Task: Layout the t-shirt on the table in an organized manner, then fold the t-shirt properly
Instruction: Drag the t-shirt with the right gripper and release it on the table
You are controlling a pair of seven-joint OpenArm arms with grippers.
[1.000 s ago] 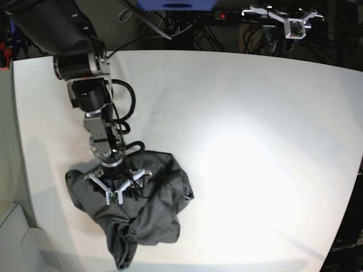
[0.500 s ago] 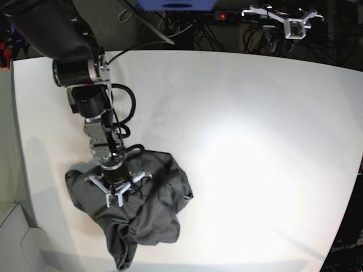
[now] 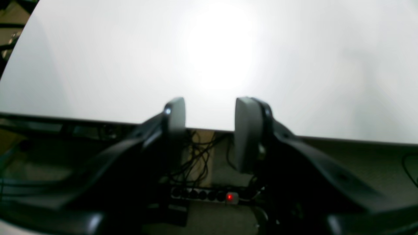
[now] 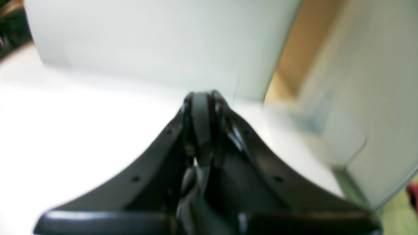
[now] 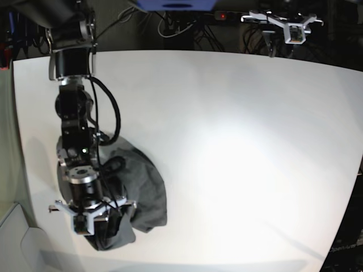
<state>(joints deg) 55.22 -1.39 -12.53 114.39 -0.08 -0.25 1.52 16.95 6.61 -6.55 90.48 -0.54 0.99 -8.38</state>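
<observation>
Left wrist view: left gripper (image 3: 209,112) parted to a moderate gap, nothing between the fingers (image 3: 248,130). It hangs past the far edge of the table (image 3: 130,65); below, a power strip (image 3: 209,195) with one red lamp lit and loose cables (image 3: 192,156). No legible writing.

Right wrist view: right gripper (image 4: 200,104) with jaws pressed together, dark cloth pinched between them. White table (image 4: 65,137) below, pale panel (image 4: 163,42) behind. No labels readable.

Base view: t-shirt (image 5: 139,190) bunched in a heap at the table's (image 5: 255,141) near-left area, right gripper (image 5: 91,218) high over its near edge, arm overlapping the cloth. Cloth is held in the right gripper. Left gripper (image 5: 292,25) parked beyond the far edge. Faint text at bottom right corner, unreadable.
</observation>
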